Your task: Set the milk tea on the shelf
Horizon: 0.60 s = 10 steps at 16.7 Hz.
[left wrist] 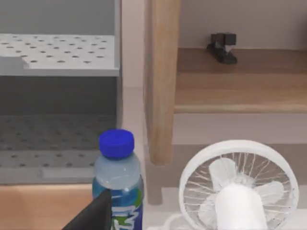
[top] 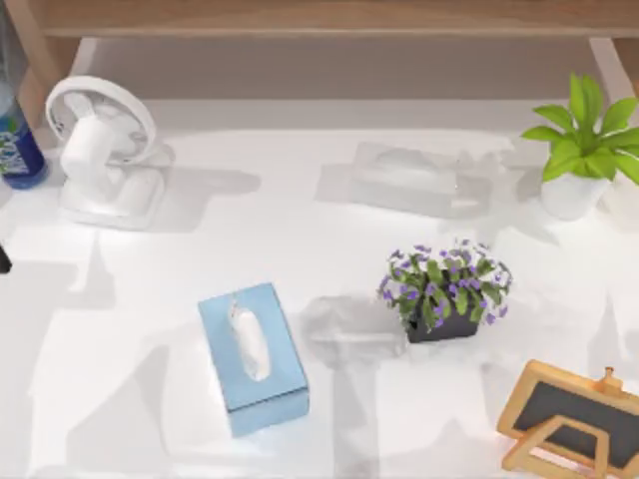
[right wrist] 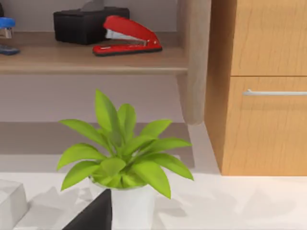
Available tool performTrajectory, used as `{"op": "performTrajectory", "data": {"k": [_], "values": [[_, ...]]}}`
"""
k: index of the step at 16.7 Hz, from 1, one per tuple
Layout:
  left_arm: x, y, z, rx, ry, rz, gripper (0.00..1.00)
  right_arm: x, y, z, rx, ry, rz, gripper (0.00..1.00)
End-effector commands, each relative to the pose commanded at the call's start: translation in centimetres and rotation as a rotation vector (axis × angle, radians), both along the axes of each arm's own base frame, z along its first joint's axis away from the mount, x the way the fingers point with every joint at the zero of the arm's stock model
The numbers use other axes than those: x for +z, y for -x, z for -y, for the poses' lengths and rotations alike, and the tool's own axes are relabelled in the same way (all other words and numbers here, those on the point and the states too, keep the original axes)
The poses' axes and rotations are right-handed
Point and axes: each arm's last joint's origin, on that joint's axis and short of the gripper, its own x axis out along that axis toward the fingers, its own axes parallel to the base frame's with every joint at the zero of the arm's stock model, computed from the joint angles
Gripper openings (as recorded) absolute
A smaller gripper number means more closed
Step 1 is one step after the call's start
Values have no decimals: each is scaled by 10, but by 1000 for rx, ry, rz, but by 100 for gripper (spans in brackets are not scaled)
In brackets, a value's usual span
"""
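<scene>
The milk tea point(top: 15, 140) is a small bottle with a blue cap and a blue label with white and green print. It stands upright at the table's far left edge, beside the white fan point(top: 100, 150). In the left wrist view the milk tea point(left wrist: 117, 182) is close ahead, and a dark part of my left gripper point(left wrist: 93, 215) overlaps its label. The shelf point(top: 329, 15) runs along the back; its upright post point(left wrist: 160, 81) rises just behind the bottle and its board point(left wrist: 240, 91) lies above the fan. A dark part of my right gripper point(right wrist: 93, 215) sits before the white pot of a green plant point(right wrist: 122, 143).
A light blue tissue box point(top: 252, 354), a purple flower pot point(top: 444, 289), a pale white box point(top: 419, 180), the green plant point(top: 584, 150) and a chalkboard point(top: 574, 419) stand on the table. A black stapler point(left wrist: 221, 48) and a red stapler point(right wrist: 127, 36) lie on the shelf. A wooden cabinet point(right wrist: 264, 86) stands at the right.
</scene>
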Motion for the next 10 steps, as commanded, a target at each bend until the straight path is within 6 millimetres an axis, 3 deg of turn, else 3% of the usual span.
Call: {"op": "performTrajectory", "data": {"k": [5, 10], "values": [[-12, -54, -47, 0, 19, -15, 100, 0, 0, 0, 0, 0, 0, 100], [-56, -91, -109, 25, 24, -10, 100, 0, 0, 0, 0, 0, 0, 100]]}}
